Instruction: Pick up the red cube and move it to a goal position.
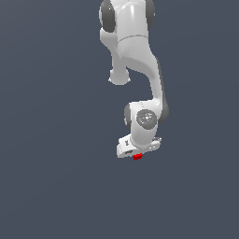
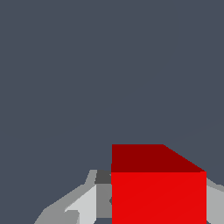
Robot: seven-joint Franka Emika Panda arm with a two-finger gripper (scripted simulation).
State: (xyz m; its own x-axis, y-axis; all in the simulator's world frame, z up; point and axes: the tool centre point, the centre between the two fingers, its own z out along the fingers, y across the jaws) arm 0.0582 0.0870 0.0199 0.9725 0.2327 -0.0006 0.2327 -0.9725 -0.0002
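We see the white, glossy Franka arm (image 1: 135,56) reaching down from the top of the exterior view, its rounded grey-jointed links folding to a wrist that sits a little to that view's right of centre. At its lower end is the white claw (image 1: 137,155), and just beneath the claw body peeks the small, bright red plain cube (image 1: 137,157), touching the claw and much smaller than it.

In the wrist view the red cube (image 2: 158,197) fills much of the frame: we see a bright red face toward the camera and a darker red face above it. One pale grey finger (image 2: 85,203) lies flush along one side of the cube, and a sliver of the other finger (image 2: 214,201) shows against the opposite side. The fingers look pressed against the cube from both sides, so we read the claw as pinching the cube between them.

All around is a flat, dark blue-grey surface (image 1: 56,140), plain and without markings in both views. We cannot tell from either view whether the cube rests on this surface or is held clear of it, since no shadow or contact line shows beneath it. We make out no marker of a goal position in either view.
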